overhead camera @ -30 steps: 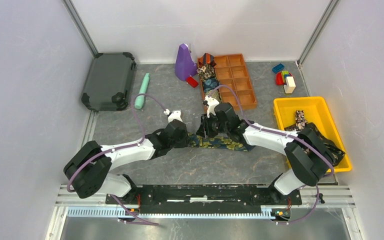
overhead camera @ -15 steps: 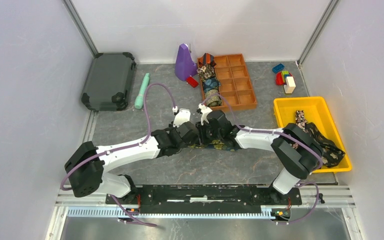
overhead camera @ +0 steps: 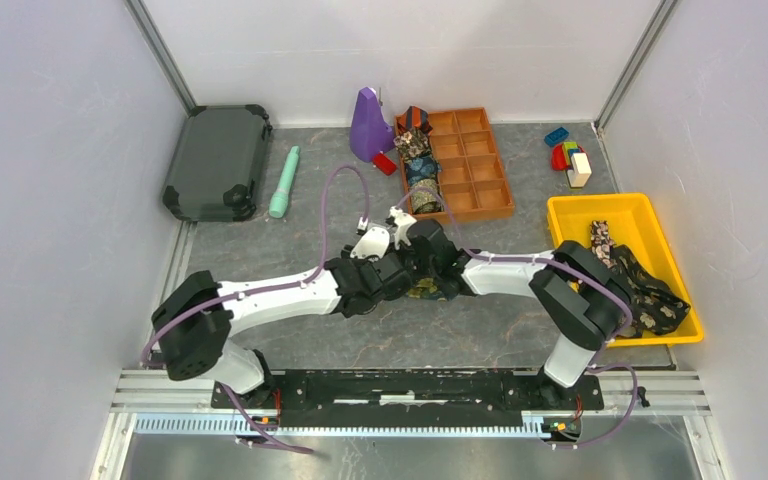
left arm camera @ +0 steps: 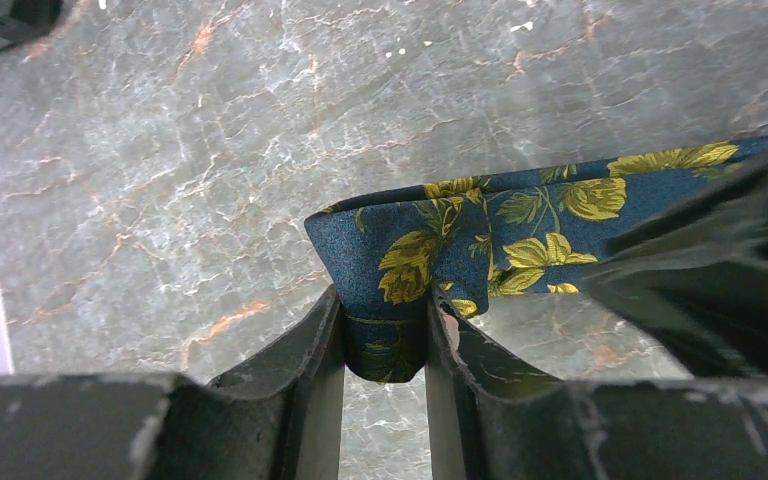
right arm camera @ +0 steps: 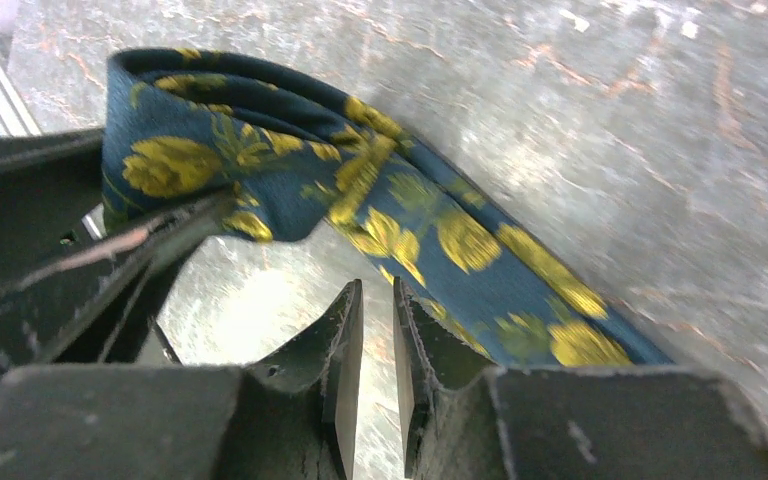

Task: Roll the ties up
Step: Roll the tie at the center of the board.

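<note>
- Left gripper (left arm camera: pixel 385 345): jaws clenched on the folded end of the navy-gold tie (left arm camera: pixel 520 225). The fold stands up from between the fingers.
- Right gripper (right arm camera: pixel 378 295): just beside the left one, over the same tie. Its jaws stand a thin slit apart with the table showing through. Whether the tips catch the cloth's edge cannot be told.
- Tie: one loose turn at the left gripper, the rest lying flat on the grey table (left arm camera: pixel 210 150), near its middle.
- Step, as judged: early in rolling this tie. The first fold is made but there is no cylinder yet.
- Next move, as judged: turn the pinched end over onto the flat length, the right gripper keeping the strip straight so the coil neither skews nor springs open.
- Elsewhere: rolled ties (overhead camera: pixel 422 170) in the orange tray (overhead camera: pixel 480 170), and loose ties (overhead camera: pixel 650 295) in the yellow bin (overhead camera: pixel 600 197).
</note>
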Robot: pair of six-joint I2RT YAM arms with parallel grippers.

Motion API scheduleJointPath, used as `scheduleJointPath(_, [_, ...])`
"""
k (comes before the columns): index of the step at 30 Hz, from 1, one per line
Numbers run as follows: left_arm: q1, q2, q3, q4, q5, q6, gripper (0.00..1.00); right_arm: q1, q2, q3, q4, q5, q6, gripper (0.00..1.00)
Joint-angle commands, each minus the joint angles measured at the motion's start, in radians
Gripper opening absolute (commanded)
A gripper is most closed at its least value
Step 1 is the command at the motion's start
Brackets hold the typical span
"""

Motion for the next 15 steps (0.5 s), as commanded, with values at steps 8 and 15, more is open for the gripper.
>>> scheduleJointPath(8, [-0.037, 0.206, 0.129, -0.143, -0.22, -0.025, 0.18, -0.17, -0.257, -0.19, -0.045, 0.044, -0.041, 0.23])
scheduleJointPath(15, [-0.049, 0.356, 0.223, -0.223, -0.271, -0.074, 0.17, -0.23, -0.38, -0.238, -0.097, 0.054, -0.068, 0.23])
